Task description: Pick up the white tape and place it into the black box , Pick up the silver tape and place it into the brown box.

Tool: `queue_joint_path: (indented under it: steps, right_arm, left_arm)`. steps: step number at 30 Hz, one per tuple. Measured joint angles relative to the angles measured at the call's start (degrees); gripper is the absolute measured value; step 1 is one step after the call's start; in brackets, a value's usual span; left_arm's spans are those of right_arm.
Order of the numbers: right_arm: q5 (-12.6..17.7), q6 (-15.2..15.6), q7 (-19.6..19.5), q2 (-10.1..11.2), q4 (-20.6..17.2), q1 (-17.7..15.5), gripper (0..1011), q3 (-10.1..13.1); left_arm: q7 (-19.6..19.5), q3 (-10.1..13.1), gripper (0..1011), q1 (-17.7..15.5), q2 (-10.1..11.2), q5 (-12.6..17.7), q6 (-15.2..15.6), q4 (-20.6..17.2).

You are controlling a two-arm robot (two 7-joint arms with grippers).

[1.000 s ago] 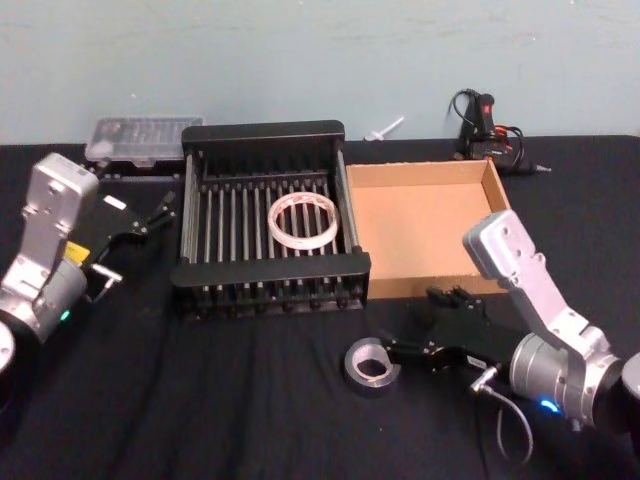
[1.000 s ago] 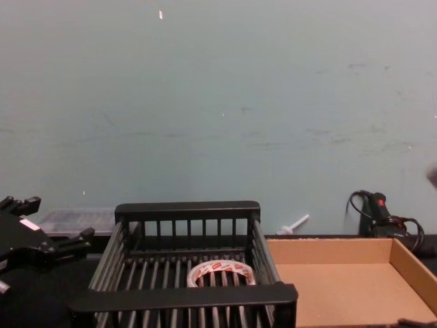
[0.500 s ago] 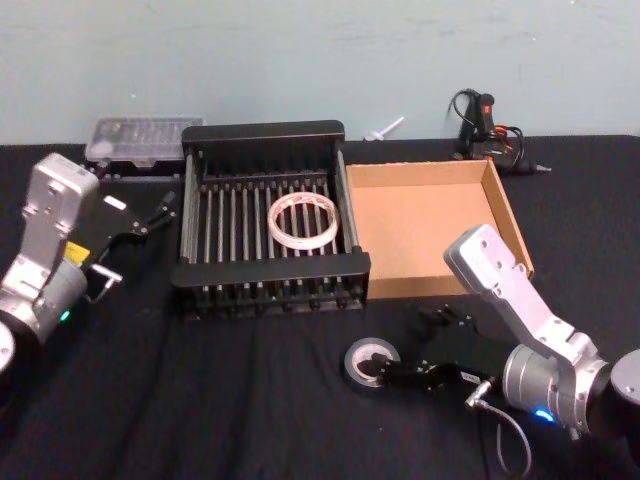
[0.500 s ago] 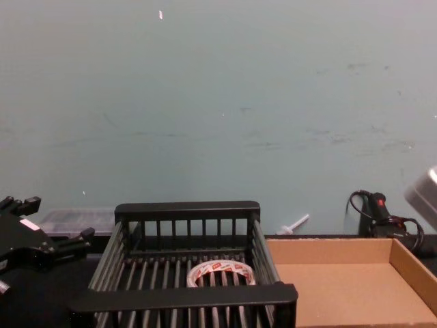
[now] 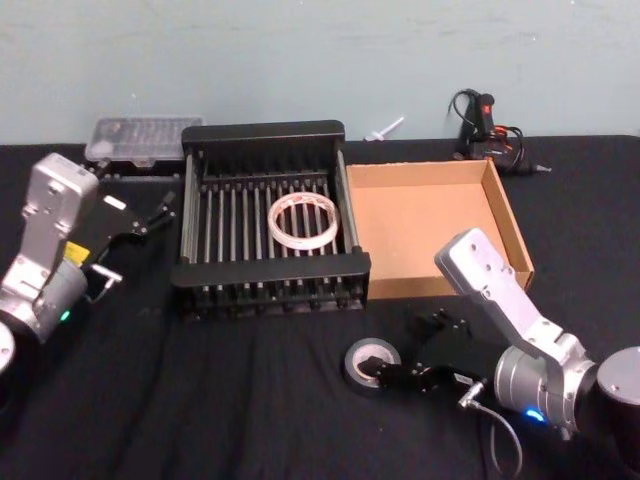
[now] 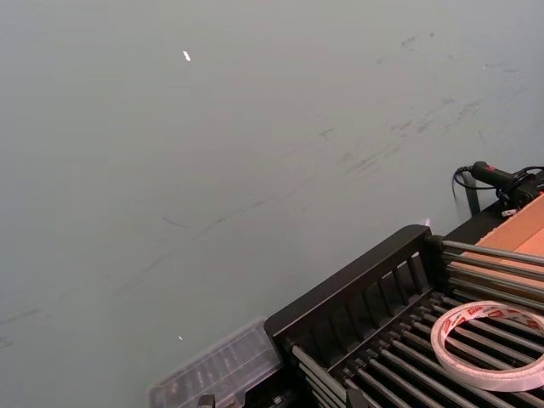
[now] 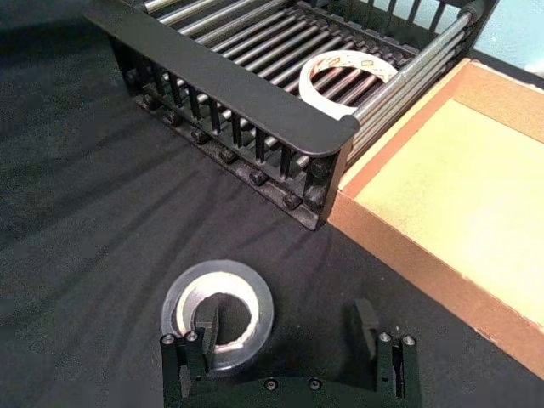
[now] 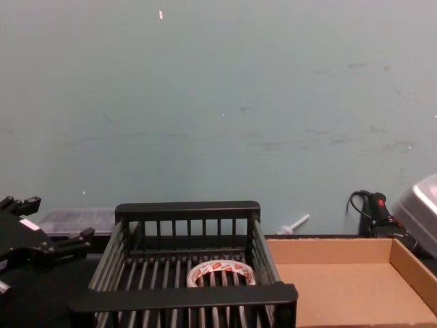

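Right gripper [image 7: 285,340] low over the black tablecloth [image 5: 200,400], fingers spread wide; one finger [image 7: 206,327] sits in the hole of the silver tape [image 7: 218,310], the other stands outside the roll. Tape lies flat in front of the brown box [image 5: 425,225]. White tape [image 5: 303,221] rests in the black box [image 5: 265,132] (flat on the slats). Left gripper [image 5: 150,218] parked left of the crate, fingers wide open.

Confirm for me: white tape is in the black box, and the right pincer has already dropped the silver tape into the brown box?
Not quite. The white tape is in the black box, but the silver tape lies on the black cloth in front of the brown box. The right wrist view shows the right pincer open around it, one finger in its hole.
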Motion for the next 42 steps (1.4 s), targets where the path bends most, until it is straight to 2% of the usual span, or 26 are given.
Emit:
queue_joint_path:
  steps: [21,25,28,29,33,36,42]
  right_arm:
    - [-0.85,-0.4,-0.12,-0.58,1.21,0.91,1003,-0.6]
    - [-0.82,-0.4,-0.12,-0.58,1.21,0.89,935,-0.57]
    - [-0.79,-0.4,-0.12,-0.58,1.21,0.87,863,-0.55]
    - [-0.78,-0.4,-0.12,-0.58,1.2,0.87,811,-0.54]
    - [-0.75,-0.4,-0.12,-0.58,1.2,0.85,738,-0.51]
    - [-0.72,-0.4,-0.12,-0.58,1.18,0.83,602,-0.49]
    - [-0.68,-0.4,-0.12,-0.58,1.16,0.82,446,-0.48]
  left_arm:
    - [0.0,0.0,1001,0.0,0.0,0.0,0.0,0.0]
    - [0.0,0.0,1001,0.0,0.0,0.0,0.0,0.0]
    - [0.0,0.0,1001,0.0,0.0,0.0,0.0,0.0]
    - [0.0,0.0,1001,0.0,0.0,0.0,0.0,0.0]
    - [0.0,0.0,1001,0.0,0.0,0.0,0.0,0.0]
    - [0.0,0.0,1002,0.0,0.0,0.0,0.0,0.0]
    - [0.0,0.0,1001,0.0,0.0,0.0,0.0,0.0]
